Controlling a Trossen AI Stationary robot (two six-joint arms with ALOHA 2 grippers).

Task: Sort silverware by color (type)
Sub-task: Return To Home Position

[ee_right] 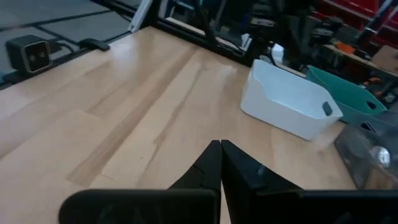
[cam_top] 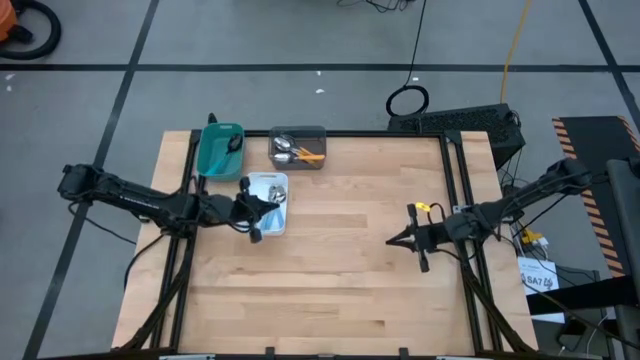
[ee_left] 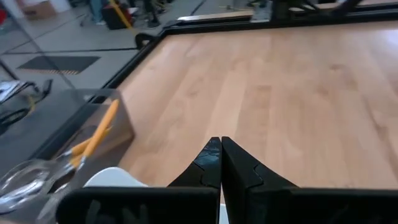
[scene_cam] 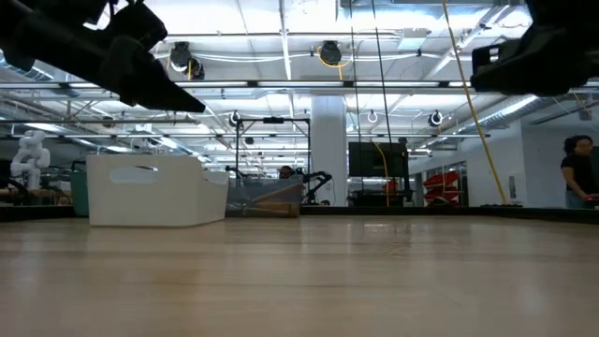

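The silverware I can make out includes a few spoons with orange handles (cam_top: pixel 311 155) and shiny bowls, lying in the grey tray (cam_top: pixel 298 133) at the table's far side; they also show in the left wrist view (ee_left: pixel 94 135). The teal tray (cam_top: pixel 216 156) holds a dark item, and the white tray (cam_top: pixel 268 226) stands just nearer. My left gripper (cam_top: pixel 262 210) hangs shut above the white tray, holding nothing (ee_left: pixel 220 150). My right gripper (cam_top: pixel 392 240) is shut and empty over bare wood at the right, pointing toward the trays (ee_right: pixel 220 153).
The three trays cluster at the far left: white (scene_cam: pixel 154 190), teal (ee_right: pixel 348 99) and grey (ee_right: pixel 368 152). The wooden tabletop (cam_top: pixel 340 270) spreads out from them toward the near and right sides. A black frame (cam_top: pixel 455 160) borders the table. A person (scene_cam: pixel 578 173) stands far behind.
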